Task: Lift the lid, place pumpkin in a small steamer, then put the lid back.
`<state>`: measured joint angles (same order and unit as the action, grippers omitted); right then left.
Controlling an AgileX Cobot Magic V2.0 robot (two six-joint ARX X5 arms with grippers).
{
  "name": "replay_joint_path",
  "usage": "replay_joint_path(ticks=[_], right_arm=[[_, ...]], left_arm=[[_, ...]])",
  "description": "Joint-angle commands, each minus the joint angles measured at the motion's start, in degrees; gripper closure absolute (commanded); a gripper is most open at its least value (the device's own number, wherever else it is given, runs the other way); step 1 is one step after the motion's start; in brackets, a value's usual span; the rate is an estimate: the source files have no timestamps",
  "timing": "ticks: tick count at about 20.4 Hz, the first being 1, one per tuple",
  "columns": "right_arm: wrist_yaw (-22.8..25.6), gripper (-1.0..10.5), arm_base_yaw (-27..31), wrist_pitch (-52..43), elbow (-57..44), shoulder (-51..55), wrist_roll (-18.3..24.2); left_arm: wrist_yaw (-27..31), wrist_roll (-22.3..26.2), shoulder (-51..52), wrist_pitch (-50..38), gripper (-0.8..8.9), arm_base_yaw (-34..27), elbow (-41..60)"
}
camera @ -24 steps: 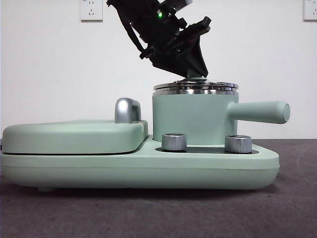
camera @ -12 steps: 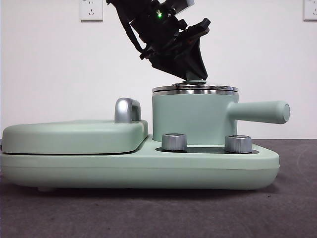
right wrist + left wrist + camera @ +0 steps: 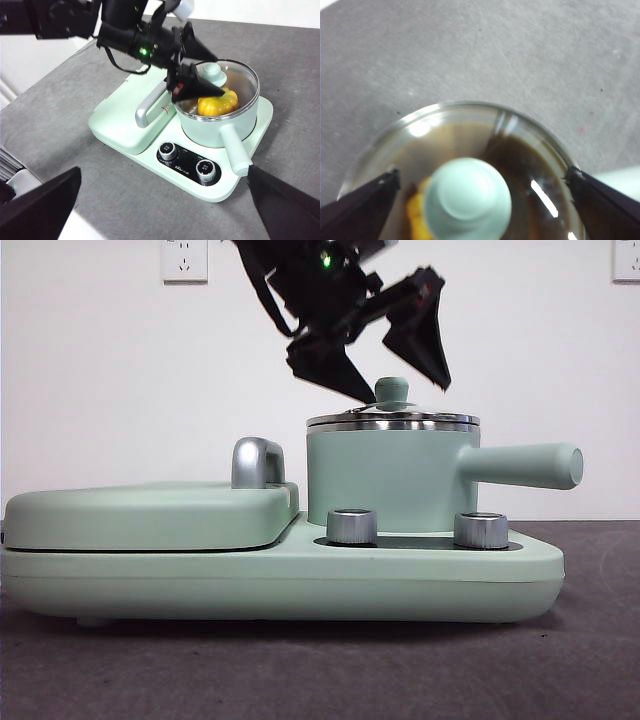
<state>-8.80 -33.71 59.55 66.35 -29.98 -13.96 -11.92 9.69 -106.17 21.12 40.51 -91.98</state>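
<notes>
The glass lid (image 3: 393, 421) with its mint-green knob (image 3: 392, 390) sits on the small steamer (image 3: 388, 480). My left gripper (image 3: 406, 390) hovers just over it, open, one jaw on each side of the knob and touching nothing. The left wrist view looks straight down on the knob (image 3: 468, 200) and the lid (image 3: 520, 150) between the spread jaws of that gripper (image 3: 481, 172). Through the glass, the yellow-orange pumpkin (image 3: 217, 104) lies inside the steamer (image 3: 215, 131). My right gripper (image 3: 162, 172) waits high above the table, open and holding nothing.
The steamer stands on a mint-green appliance base (image 3: 300, 585) with two steel dials (image 3: 351, 526) (image 3: 481, 530). A wide flat cover (image 3: 150, 515) with a chrome handle (image 3: 257, 462) takes up its other half. The steamer's long handle (image 3: 520, 466) sticks out sideways.
My left gripper has opened and let go of the lid's knob. The lid now rests flat on the steamer.
</notes>
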Motion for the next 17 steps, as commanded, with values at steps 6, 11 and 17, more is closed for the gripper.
replay_joint_path(ticks=[6, 11, 17], right_arm=[[0.1, 4.2, -0.4, 0.2, 0.5, -0.2, -0.6], [-0.2, 4.2, -0.4, 1.6, 0.4, -0.2, -0.6], [-0.2, 4.2, -0.4, 1.5, 0.4, -0.3, 0.0]], left_arm=[[-0.1, -1.9, 2.9, 21.1, 2.54, 0.2, -13.0], [-0.1, -3.4, 12.5, 36.6, 2.55, 0.2, -13.1], [-3.4, -7.0, 27.6, 44.7, 2.57, 1.5, -9.6]])
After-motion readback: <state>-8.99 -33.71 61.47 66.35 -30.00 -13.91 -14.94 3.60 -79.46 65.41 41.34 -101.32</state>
